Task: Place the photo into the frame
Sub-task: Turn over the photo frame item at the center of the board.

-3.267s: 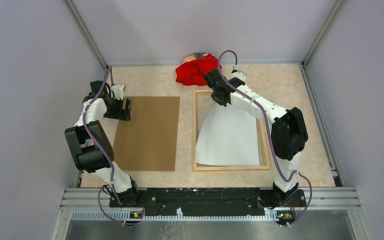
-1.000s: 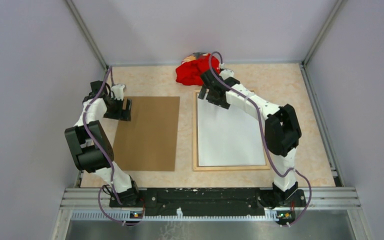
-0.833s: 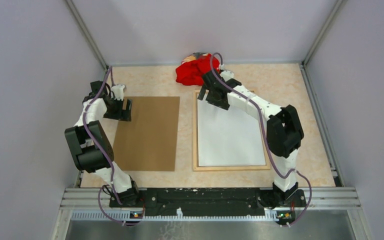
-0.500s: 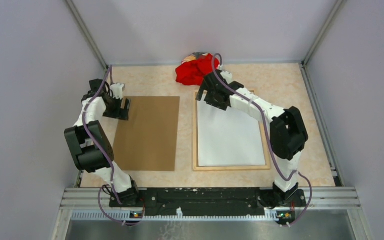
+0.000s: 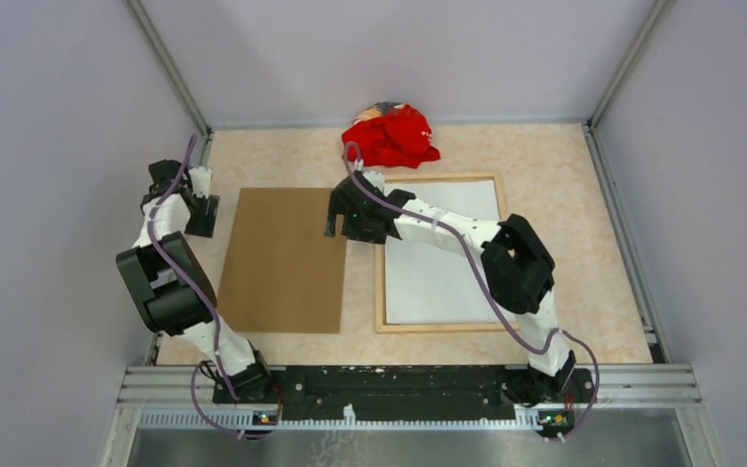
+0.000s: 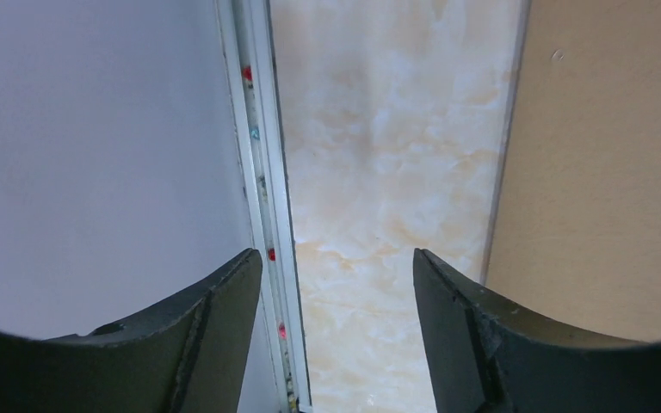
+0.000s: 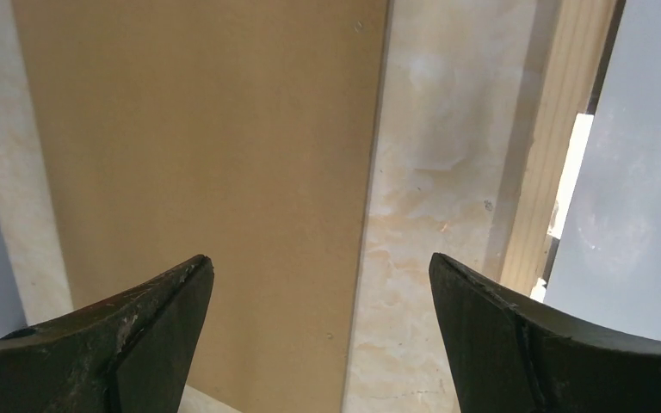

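Observation:
The photo (image 5: 447,268) lies flat inside the light-wood frame (image 5: 452,327), its white back facing up. My right gripper (image 5: 338,212) is open and empty, reaching left of the frame and hovering over the right edge of the brown backing board (image 5: 287,261). In the right wrist view the right gripper (image 7: 318,258) straddles that board's (image 7: 206,172) edge, with the frame (image 7: 559,129) rail and the photo (image 7: 645,215) off to the right. My left gripper (image 5: 202,216) is open and empty beside the left wall, just off the board's left edge; the left wrist view shows the gripper (image 6: 336,252) over bare table.
A crumpled red cloth (image 5: 391,136) lies at the back of the table behind the frame. The metal wall rail (image 6: 258,172) runs close to the left gripper, with the board (image 6: 602,172) on its other side. Grey walls enclose the table on three sides.
The photo's raised corner has come down flat in the frame. The right gripper swung left from the frame's top-left corner to the board's right edge. The left gripper backed off the board toward the wall.

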